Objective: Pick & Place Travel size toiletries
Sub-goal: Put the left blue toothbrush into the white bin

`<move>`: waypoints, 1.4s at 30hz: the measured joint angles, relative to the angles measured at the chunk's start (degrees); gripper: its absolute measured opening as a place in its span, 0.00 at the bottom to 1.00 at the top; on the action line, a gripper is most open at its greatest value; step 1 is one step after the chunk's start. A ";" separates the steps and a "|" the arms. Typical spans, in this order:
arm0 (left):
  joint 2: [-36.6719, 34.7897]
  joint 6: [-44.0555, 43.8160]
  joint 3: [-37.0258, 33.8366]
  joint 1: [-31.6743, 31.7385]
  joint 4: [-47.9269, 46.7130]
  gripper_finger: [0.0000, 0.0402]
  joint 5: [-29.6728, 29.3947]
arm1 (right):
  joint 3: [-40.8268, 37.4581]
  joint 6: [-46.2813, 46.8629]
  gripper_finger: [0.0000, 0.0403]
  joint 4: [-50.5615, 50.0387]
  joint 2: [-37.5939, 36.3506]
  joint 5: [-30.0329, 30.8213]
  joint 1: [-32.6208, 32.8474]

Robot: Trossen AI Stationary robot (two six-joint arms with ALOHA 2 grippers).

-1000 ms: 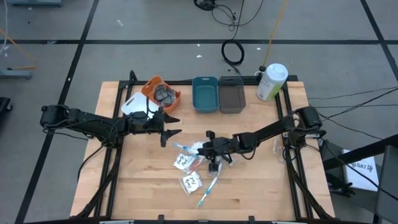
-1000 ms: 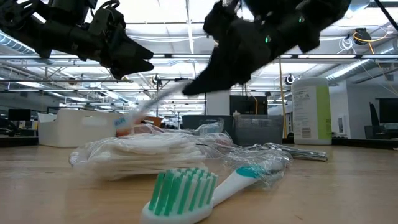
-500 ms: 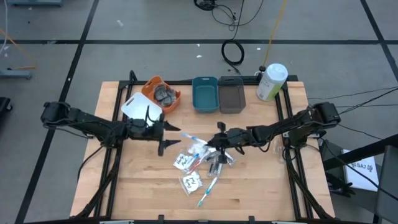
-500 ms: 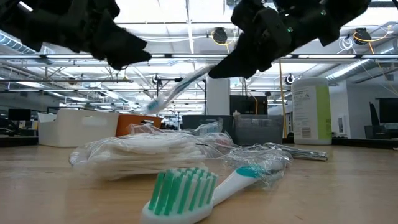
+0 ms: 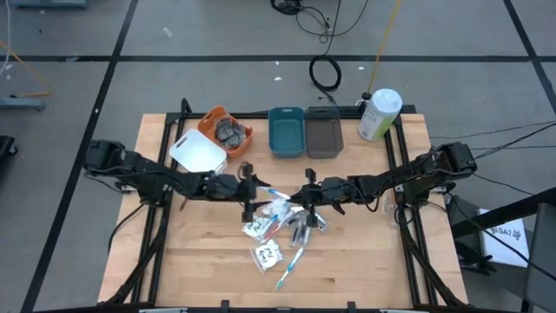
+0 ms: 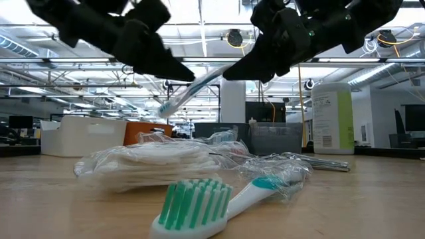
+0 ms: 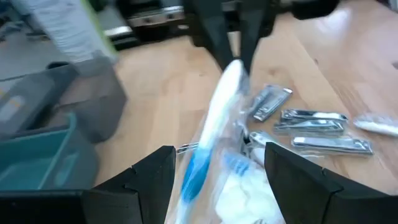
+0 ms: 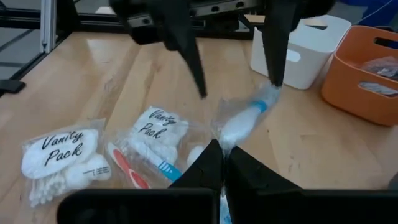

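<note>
Since a second ago the left arm has been sliding in from nine o'clock toward the centre of the worktop [image 5: 200, 261], and the right arm has been lifting a wrapped toothbrush [image 5: 274, 194] off the pile and is now holding it still in the air.

Nearest in the low view, a loose teal-and-white toothbrush [image 6: 212, 202] is lying bristles-forward, hard plastic with soft tufts. Behind it, flat crinkly clear packets [image 6: 149, 159] of white cotton pieces are sitting in a slack heap, with slim shiny metal clippers [image 7: 314, 129] just beside them at three o'clock.

Above the heap, the right gripper [image 8: 219, 163] is pinching the tail of the wrapped toothbrush with its fingers fully closed, while the left gripper [image 7: 214, 163] is standing with its fingers wide on either side of the head end, not yet touching.

The likely trouble is the hand-over: the film is slick and loose, so the brush may be slipping inside its wrap, or the left fingers may be catching only plastic. A release too soon would be dropping it back on the pile.

Farthest, at twelve o'clock, the orange bin [image 5: 228, 130], teal bin [image 5: 287, 133] and grey bin [image 5: 323, 135] are waiting, rigid and open-topped.
</note>
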 joint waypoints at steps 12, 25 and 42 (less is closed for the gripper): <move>6.26 1.11 5.27 1.22 -4.52 0.59 -0.88 | 0.00 -0.11 0.00 -0.22 0.00 -1.50 0.04; 6.26 2.10 5.25 2.28 -7.08 0.09 -1.98 | 0.00 -0.55 0.00 0.60 0.00 -1.33 0.11; -15.16 -17.25 3.44 0.70 -33.69 0.03 -33.03 | 0.09 1.34 0.48 -3.06 0.02 -1.49 0.14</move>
